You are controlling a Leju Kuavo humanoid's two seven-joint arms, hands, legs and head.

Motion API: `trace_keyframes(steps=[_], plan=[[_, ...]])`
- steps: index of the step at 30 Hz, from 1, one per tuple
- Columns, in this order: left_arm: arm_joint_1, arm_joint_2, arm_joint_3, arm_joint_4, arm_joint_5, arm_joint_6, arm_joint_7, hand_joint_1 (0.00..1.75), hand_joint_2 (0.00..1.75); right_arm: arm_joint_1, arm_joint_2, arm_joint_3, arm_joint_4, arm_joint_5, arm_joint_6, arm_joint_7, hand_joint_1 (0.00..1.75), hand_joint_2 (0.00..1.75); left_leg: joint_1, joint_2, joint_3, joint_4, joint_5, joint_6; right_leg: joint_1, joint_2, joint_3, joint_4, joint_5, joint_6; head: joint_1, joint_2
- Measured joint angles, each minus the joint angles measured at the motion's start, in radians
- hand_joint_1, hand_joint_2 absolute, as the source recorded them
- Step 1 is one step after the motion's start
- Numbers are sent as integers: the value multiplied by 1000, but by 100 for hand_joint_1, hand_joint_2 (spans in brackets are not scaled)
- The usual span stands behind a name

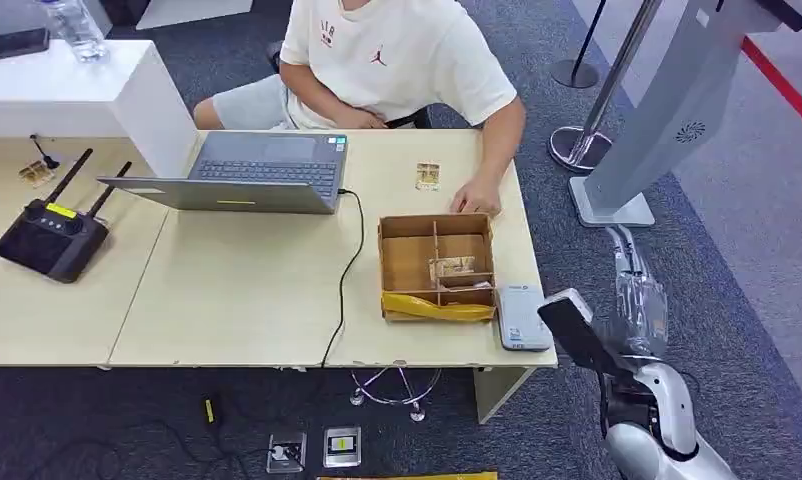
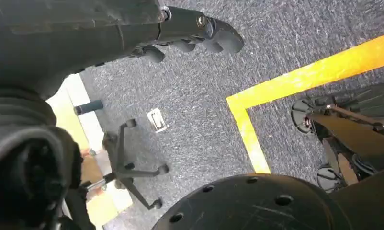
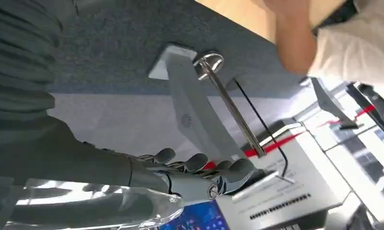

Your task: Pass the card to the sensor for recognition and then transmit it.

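Both hands empty, card lying in its box.
The left hand (image 2: 195, 33) hung over carpet, fingers loosely apart. A card (image 1: 452, 267), its print too small to read, lay in the wooden box (image 1: 387, 262). The white sensor (image 1: 522, 317) sat between it and the blurred right hand (image 1: 632, 285), whose fingers (image 3: 199, 165) were outstretched, gripping nothing.

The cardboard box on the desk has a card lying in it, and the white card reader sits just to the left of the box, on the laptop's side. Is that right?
Not quite. The white card reader sits to the right of the cardboard box, at the desk's corner, away from the laptop. The head view shows it. A card does lie in the box.
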Motion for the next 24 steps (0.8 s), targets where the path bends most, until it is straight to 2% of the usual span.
trace_keyframes(steps=[4, 9, 14, 24], plan=[[-1, 0, 0, 0, 1, 0, 0, 0, 0, 37, 0, -12, -2, 43, 121, 25, 0, 175, 0, 1, 0, 0, 0, 0, 0, 1, 0, 0, 0, 0, -1, 0], [-1, 0, 0, 0, 4, 0, 0, 0, 0, 34, 2, -9, 0, 62, 190, 35, 0, 175, 0, 0, 0, 0, 0, 0, 0, 0, 0, 0, 0, 0, 0, 0], [-5, -2, 0, 0, 10, 0, 1, 0, 0, -25, 37, 27, 36, 93, 288, 3, 0, 175, 0, 1, -1, 0, 0, 0, 0, 1, 0, 0, 0, 0, -1, 0], [-9, -2, 0, 0, 11, 0, 4, 0, 0, -127, 77, 95, 95, 100, 322, -8, 0, 175, 0, -1, -1, 0, 0, 0, 0, 0, 0, 0, 0, 0, 0, 0]])
